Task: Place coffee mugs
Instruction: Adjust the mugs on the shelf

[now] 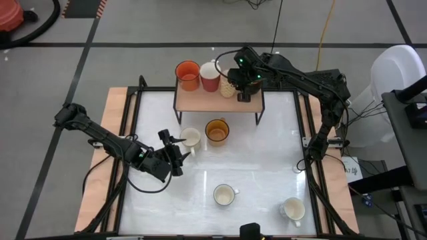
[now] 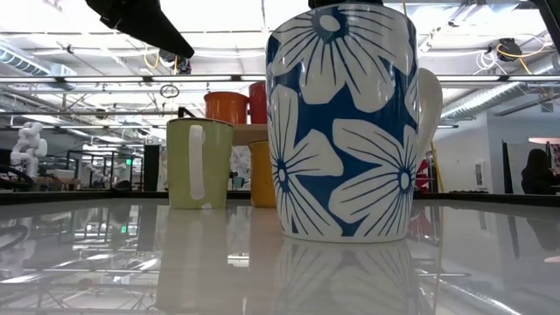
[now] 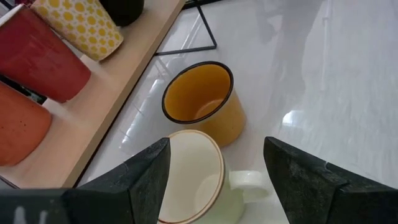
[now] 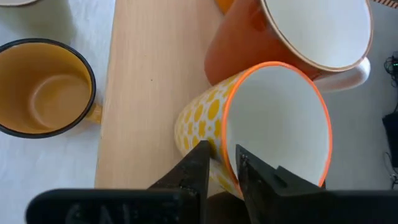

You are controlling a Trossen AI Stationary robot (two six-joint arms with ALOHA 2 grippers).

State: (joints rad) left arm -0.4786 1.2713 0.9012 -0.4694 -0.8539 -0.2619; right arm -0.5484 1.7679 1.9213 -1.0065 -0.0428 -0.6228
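Observation:
A wooden shelf [image 1: 200, 100] at the table's far side carries an orange mug [image 1: 187, 75], a red mug [image 1: 209, 76] and a yellow-dotted mug [image 4: 199, 118]. My right gripper [image 4: 222, 168] stands slightly open over that mug's rim, one finger inside and one outside. Near the table's middle stand a cream mug [image 3: 193, 180] and an amber mug [image 3: 202, 102]. My left gripper [image 3: 217, 180] is open, its fingers on either side of the cream mug and its handle [image 3: 249, 182], apart from them. My right gripper comes slanting down from the far right at the yellow-dotted mug's rim [image 4: 227, 140], on the side away from the red mug. The wall passes through the narrow gap between its fingers; whether either finger touches it, I cannot tell. The mug stands upright on the shelf.
A blue-flowered mug [image 2: 346, 122] stands close before the low camera. A white mug [image 1: 225, 195] and another [image 1: 292, 209] stand toward the table's near edge. The shelf's black legs [image 1: 260, 115] stand on the white tabletop [image 1: 267, 160]. A dark mug stands right of the dotted mug.

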